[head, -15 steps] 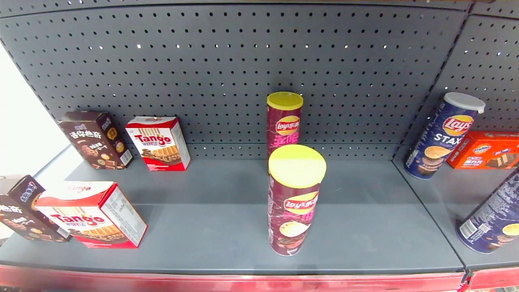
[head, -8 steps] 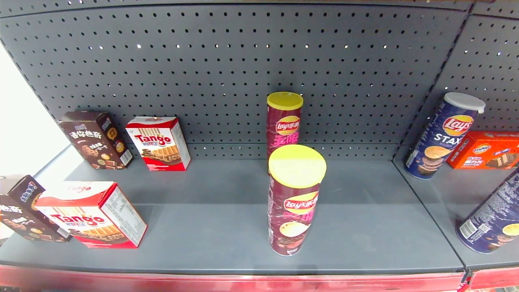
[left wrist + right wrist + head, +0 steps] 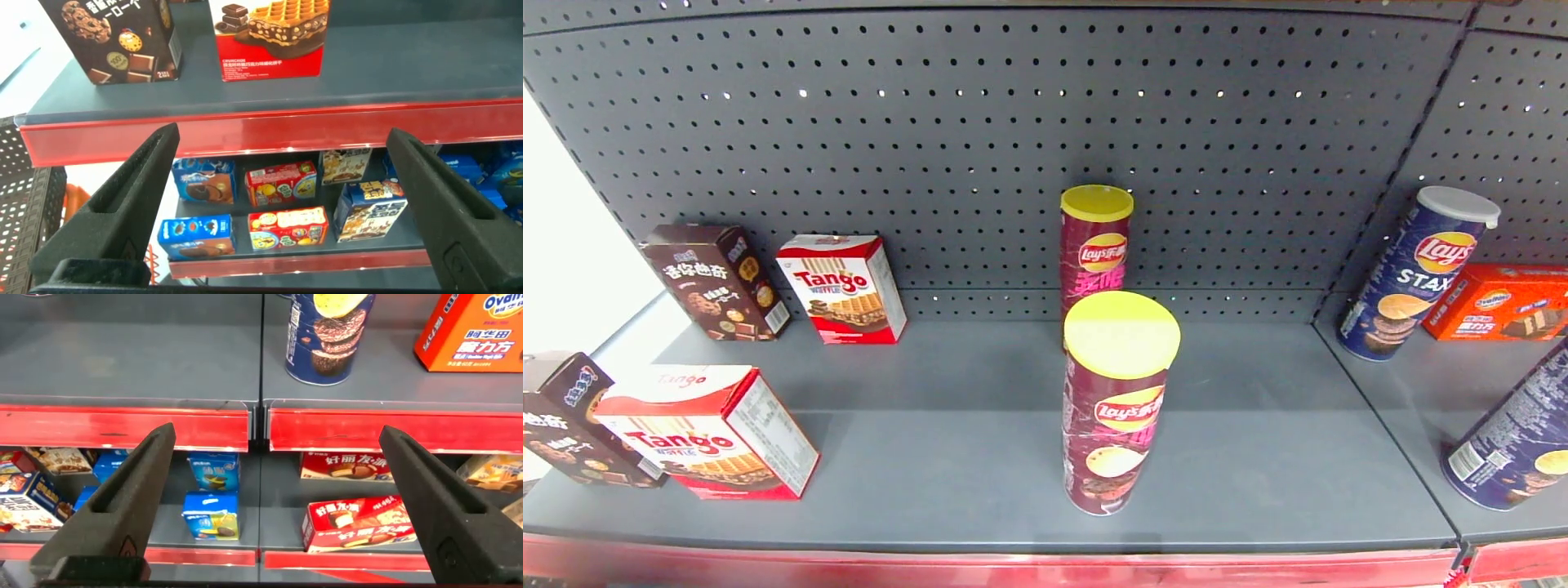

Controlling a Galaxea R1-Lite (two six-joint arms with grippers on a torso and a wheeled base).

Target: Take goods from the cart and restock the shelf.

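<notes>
Two maroon chip cans with yellow lids stand upright mid-shelf, the front can (image 3: 1117, 404) near the edge and the rear can (image 3: 1094, 245) against the pegboard. My left gripper (image 3: 282, 135) is open and holds nothing, in front of and below the shelf's red front edge (image 3: 245, 135), under a brown cookie box (image 3: 122, 37) and a wafer box (image 3: 270, 37). My right gripper (image 3: 278, 431) is also open with nothing in it, before the red edge (image 3: 122, 425), below a blue chip can (image 3: 325, 335) and an orange box (image 3: 478, 331).
Brown cookie boxes (image 3: 715, 282) and red-white wafer boxes (image 3: 707, 429) fill the shelf's left side. Blue cans (image 3: 1417, 273) and an orange box (image 3: 1499, 302) stand in the right bay. Lower shelves hold several small boxes (image 3: 278, 204). A black mesh panel (image 3: 24, 204) is beside the left arm.
</notes>
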